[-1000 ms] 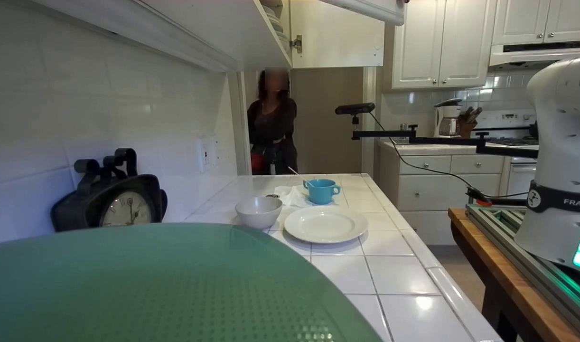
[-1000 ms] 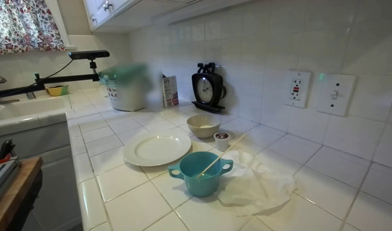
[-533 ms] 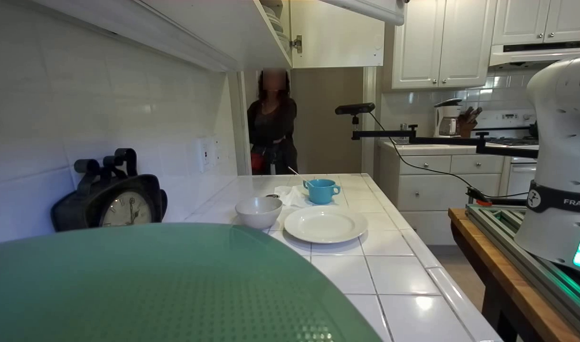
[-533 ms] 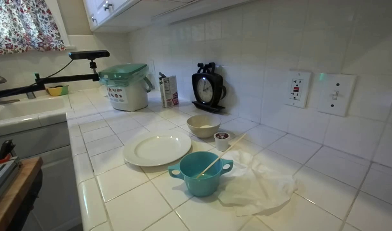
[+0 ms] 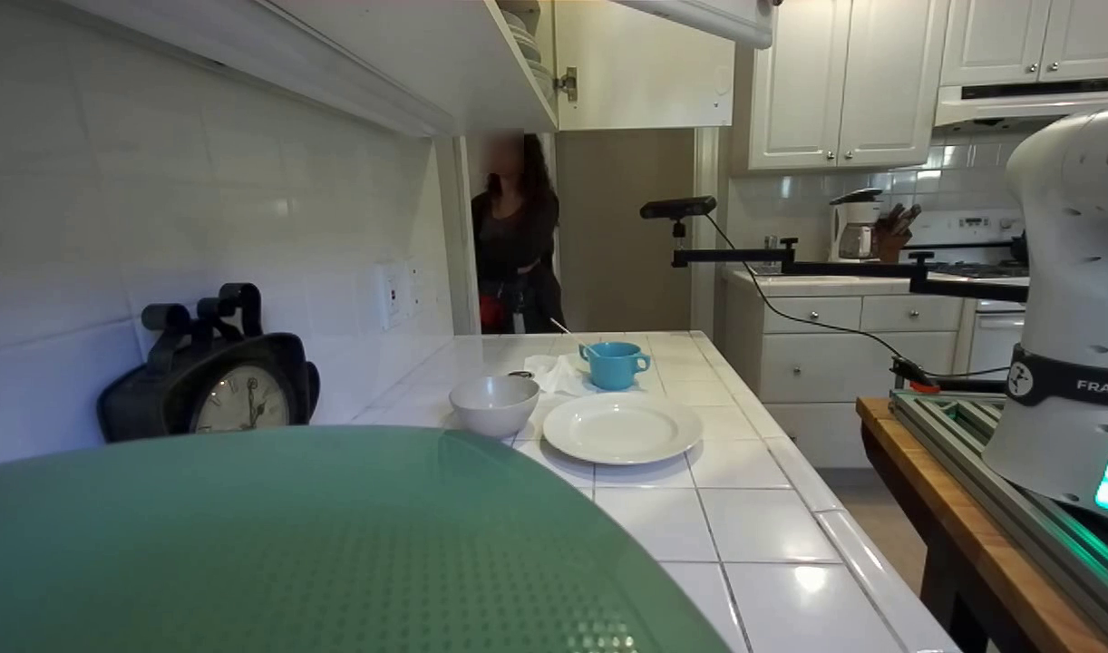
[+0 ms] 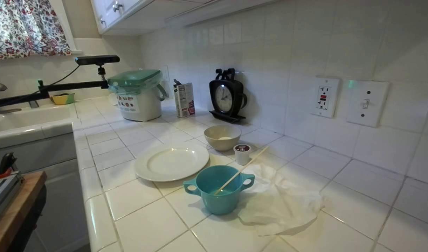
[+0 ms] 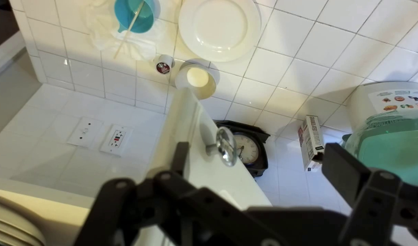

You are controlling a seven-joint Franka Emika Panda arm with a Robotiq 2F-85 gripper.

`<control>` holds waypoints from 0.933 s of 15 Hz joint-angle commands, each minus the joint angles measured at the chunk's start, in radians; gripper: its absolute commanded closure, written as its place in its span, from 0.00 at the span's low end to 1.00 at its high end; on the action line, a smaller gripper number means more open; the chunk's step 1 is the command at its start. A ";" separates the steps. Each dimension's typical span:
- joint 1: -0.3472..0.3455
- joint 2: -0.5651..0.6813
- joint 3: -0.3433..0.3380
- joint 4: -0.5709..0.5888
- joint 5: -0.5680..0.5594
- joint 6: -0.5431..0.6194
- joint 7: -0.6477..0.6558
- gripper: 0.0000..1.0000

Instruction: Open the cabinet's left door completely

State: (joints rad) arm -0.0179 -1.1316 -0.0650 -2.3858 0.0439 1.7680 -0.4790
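The cabinet (image 5: 373,63) hangs along the tiled wall, mostly cut off at the top of an exterior view. Its left door (image 7: 226,181) shows in the wrist view as a white slab with a round chrome knob (image 7: 226,147) on its face; stacked plates (image 7: 10,225) sit inside. What appears to be this door's lower edge (image 5: 708,18) slants across the top of an exterior view, standing partly swung out. My gripper (image 7: 258,152) is open, jaws wide apart, the knob between its fingers. One fingertip (image 7: 180,159) overlaps the door's border; whether it touches, I cannot tell.
Another cabinet door (image 5: 645,68) stands swung out farther along. On the counter are a blue cup (image 6: 219,190), a plate (image 6: 172,162), a bowl (image 6: 222,138), a black clock (image 6: 226,96), a box (image 6: 185,99) and a green-lidded bin (image 6: 140,98). A person (image 5: 518,245) stands behind.
The person in the background has shifted slightly left. A blur over the green-lidded bin is gone. The slab at the top and the visible arm have not moved.
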 commanded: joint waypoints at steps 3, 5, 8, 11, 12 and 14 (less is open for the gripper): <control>0.058 -0.007 -0.012 0.027 -0.060 -0.053 0.058 0.00; 0.065 -0.016 -0.015 0.061 -0.080 -0.130 0.062 0.00; 0.072 -0.038 -0.029 0.122 -0.099 -0.260 0.062 0.00; 0.092 -0.063 -0.082 0.139 -0.082 -0.271 0.055 0.00; 0.100 -0.068 -0.105 0.130 -0.074 -0.250 0.048 0.00; 0.117 -0.060 -0.156 0.113 -0.057 -0.207 0.037 0.00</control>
State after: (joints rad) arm 0.0452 -1.1950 -0.1613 -2.2593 -0.0304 1.5188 -0.4494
